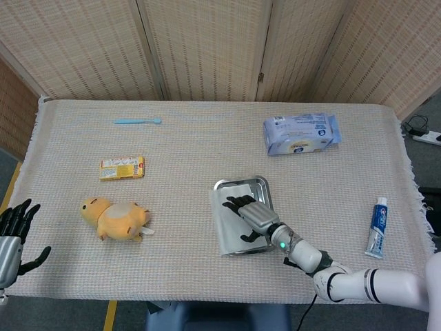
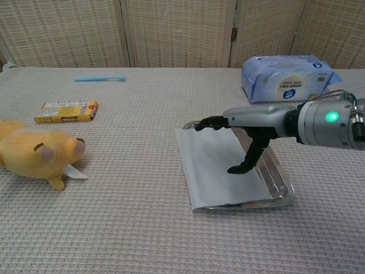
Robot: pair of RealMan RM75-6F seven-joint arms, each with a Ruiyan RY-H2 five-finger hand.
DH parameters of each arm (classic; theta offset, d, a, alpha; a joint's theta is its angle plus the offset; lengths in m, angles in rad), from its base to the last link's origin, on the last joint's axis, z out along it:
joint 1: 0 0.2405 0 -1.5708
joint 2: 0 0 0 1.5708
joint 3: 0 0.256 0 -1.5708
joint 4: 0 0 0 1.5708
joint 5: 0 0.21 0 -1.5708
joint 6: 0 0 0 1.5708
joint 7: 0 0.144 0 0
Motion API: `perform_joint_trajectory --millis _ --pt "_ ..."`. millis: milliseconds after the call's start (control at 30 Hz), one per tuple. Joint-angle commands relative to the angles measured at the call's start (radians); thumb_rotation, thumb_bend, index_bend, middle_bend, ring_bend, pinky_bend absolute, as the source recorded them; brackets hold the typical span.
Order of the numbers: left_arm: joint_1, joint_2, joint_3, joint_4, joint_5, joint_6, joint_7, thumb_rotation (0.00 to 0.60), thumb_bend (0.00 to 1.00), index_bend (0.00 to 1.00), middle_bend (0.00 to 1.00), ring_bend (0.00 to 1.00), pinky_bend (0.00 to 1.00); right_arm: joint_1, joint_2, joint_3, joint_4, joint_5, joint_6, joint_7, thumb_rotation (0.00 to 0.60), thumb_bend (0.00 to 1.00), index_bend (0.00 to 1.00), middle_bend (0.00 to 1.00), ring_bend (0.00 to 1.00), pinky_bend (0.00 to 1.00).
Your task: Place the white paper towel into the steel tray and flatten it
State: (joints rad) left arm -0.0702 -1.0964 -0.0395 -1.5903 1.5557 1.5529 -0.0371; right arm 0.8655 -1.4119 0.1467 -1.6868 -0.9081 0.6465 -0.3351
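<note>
The right robot hand (image 2: 242,134), fingers spread and holding nothing, hovers over the paper towel (image 2: 214,165) draped across the tray (image 2: 279,177) near the table's front edge; the left robot hand (image 1: 12,238) rests open at the table's left front corner.

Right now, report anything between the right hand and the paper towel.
Nothing visible does. The right hand is spread directly over the white paper towel, which lies across the steel tray with its left edge overhanging the rim.
</note>
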Motion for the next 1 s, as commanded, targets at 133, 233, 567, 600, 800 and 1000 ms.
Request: perform_joint_trajectory --millis 133,233,567,600,800,1000 --pt "-0.001 -0.001 0.001 0.0 -0.001 -0.003 0.002 0.6 0.34 0.02 0.02 0.0 0.0 0.076 0.031 -0.052 -0.047 0.073 0.085 -0.167 0.53 0.35 0.03 0.21 0.05 0.0" --pt "-0.001 -0.001 0.0 -0.001 -0.002 -0.002 0.003 0.6 0.34 0.02 0.02 0.0 0.0 0.128 0.049 -0.087 -0.078 0.137 0.126 -0.29 0.506 0.35 0.06 0.49 0.28 0.12" --pt "-0.001 0.0 0.0 0.0 0.001 0.001 -0.007 0.6 0.34 0.02 0.02 0.0 0.08 0.31 0.051 -0.109 -0.141 0.517 0.152 -0.468 0.505 0.35 0.06 0.81 0.66 0.53" --pt "-0.001 0.001 0.0 0.0 0.001 0.001 -0.009 0.6 0.34 0.02 0.02 0.0 0.09 0.334 0.055 -0.107 -0.143 0.564 0.134 -0.47 0.507 0.35 0.06 0.82 0.67 0.54" --pt "-0.001 0.003 0.0 0.002 0.005 0.005 -0.021 0.6 0.34 0.02 0.02 0.0 0.09 0.498 0.056 -0.118 -0.113 0.819 0.028 -0.477 0.506 0.35 0.06 0.87 0.73 0.61" --pt "0.001 0.007 -0.001 0.005 0.006 0.009 -0.034 0.6 0.34 0.02 0.02 0.0 0.09 0.611 0.041 -0.163 -0.084 0.946 -0.019 -0.463 0.508 0.35 0.06 0.88 0.75 0.62"
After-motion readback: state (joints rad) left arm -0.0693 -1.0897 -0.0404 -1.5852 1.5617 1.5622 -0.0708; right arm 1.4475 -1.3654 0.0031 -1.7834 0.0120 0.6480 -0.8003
